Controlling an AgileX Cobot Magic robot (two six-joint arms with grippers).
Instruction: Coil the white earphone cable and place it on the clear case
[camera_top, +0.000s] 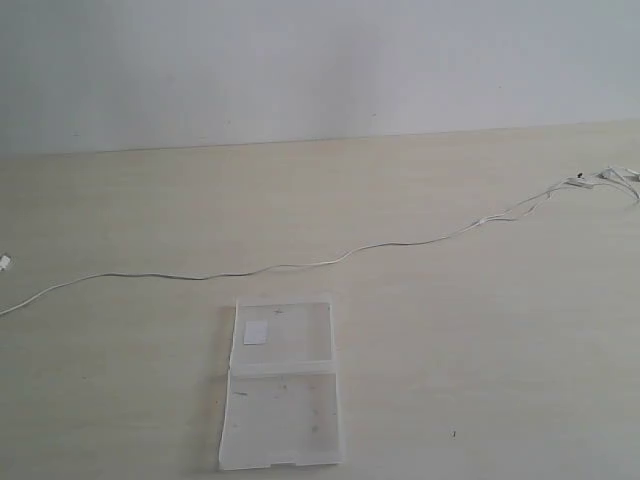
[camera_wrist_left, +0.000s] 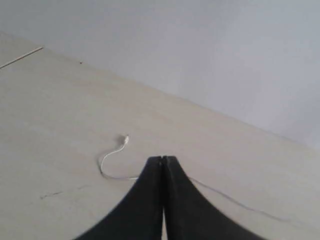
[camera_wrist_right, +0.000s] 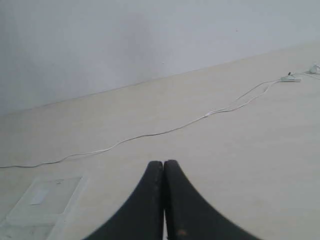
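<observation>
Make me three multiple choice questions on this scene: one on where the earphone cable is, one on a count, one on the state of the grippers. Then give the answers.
1. Where is the white earphone cable relative to the clear case?
A. Coiled on top of it.
B. Stretched out across the table, apart from it.
C. Tucked inside it.

2. How many white stickers are on the case?
A. One.
B. Two.
C. Four.

3. How do the left gripper and the right gripper stand?
A. Both open.
B. Only the left open.
C. Both shut.

Answers:
1 B: the exterior view shows the cable running in a long line beyond the case without touching it.
2 A: a single square sticker sits on one half.
3 C: in each wrist view the two fingers meet.
</observation>
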